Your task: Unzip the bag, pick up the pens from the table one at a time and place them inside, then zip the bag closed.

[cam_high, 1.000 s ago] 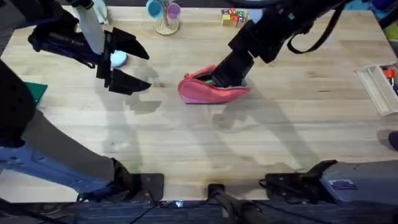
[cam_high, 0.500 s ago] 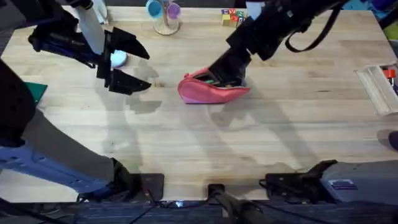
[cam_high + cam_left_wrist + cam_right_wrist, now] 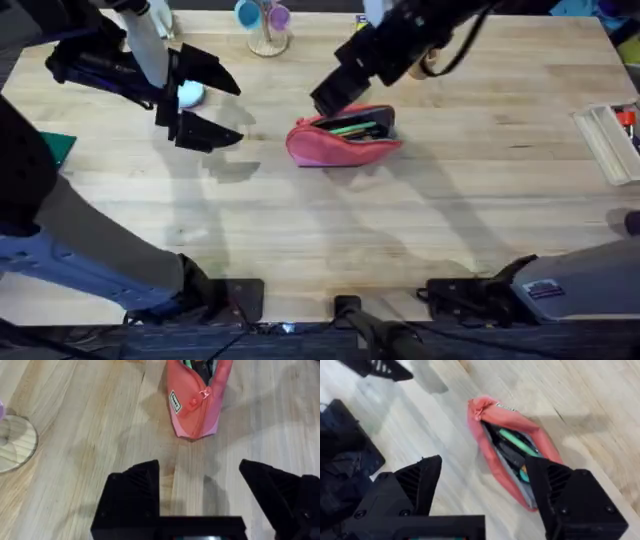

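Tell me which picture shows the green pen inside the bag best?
The right wrist view: it looks straight into the open bag, where the green pen lies among dark contents. The overhead view shows the pen as a thin green streak. The left wrist view shows just a green sliver at the bag's mouth.
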`<move>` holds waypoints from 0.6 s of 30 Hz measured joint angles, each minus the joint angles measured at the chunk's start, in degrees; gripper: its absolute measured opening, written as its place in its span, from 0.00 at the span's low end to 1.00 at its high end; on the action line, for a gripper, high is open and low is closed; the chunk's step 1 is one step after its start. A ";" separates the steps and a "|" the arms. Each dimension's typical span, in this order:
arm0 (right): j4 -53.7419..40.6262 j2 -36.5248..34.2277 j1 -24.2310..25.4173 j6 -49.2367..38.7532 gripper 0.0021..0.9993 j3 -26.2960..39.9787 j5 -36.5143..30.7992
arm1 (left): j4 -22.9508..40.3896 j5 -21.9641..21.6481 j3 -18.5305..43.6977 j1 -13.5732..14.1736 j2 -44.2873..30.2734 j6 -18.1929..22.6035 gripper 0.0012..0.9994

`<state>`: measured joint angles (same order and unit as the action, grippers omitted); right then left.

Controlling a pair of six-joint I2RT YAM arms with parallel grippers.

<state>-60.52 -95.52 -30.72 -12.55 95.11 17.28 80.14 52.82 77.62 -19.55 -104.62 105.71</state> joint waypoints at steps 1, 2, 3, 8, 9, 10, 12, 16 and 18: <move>0.73 -0.88 -0.03 0.18 1.00 0.00 0.03 | 0.00 0.00 0.00 0.00 0.00 0.01 0.99; 1.40 -1.57 -0.12 0.27 1.00 0.00 0.04 | 0.01 0.00 0.00 0.00 0.00 0.01 0.99; 2.20 -2.30 -0.24 0.39 1.00 0.00 0.11 | 0.00 0.00 0.00 0.00 0.00 0.00 0.99; 5.65 -4.77 -1.36 0.62 1.00 0.00 0.15 | 0.00 0.02 0.00 0.00 0.00 0.00 0.99; 6.42 -5.09 -1.51 0.63 1.00 0.00 0.15 | 0.00 0.02 0.00 0.00 0.00 0.00 0.99; 7.13 -5.37 -1.71 0.78 1.00 0.00 0.16 | 0.00 0.04 0.00 0.00 0.00 0.00 0.99; 8.49 -5.84 -1.86 1.12 1.00 0.00 0.17 | 0.02 0.07 0.00 0.00 0.00 0.02 0.99; 10.75 -7.14 -1.88 2.88 1.00 0.00 0.18 | 0.00 0.09 0.00 0.00 0.00 0.02 0.99; 11.28 -7.97 -1.88 3.77 1.00 0.00 0.17 | 0.00 0.09 0.00 0.00 0.00 0.02 0.99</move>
<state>-49.24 -103.48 -32.60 -8.78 95.11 17.45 80.14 52.90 77.62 -19.55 -104.62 105.73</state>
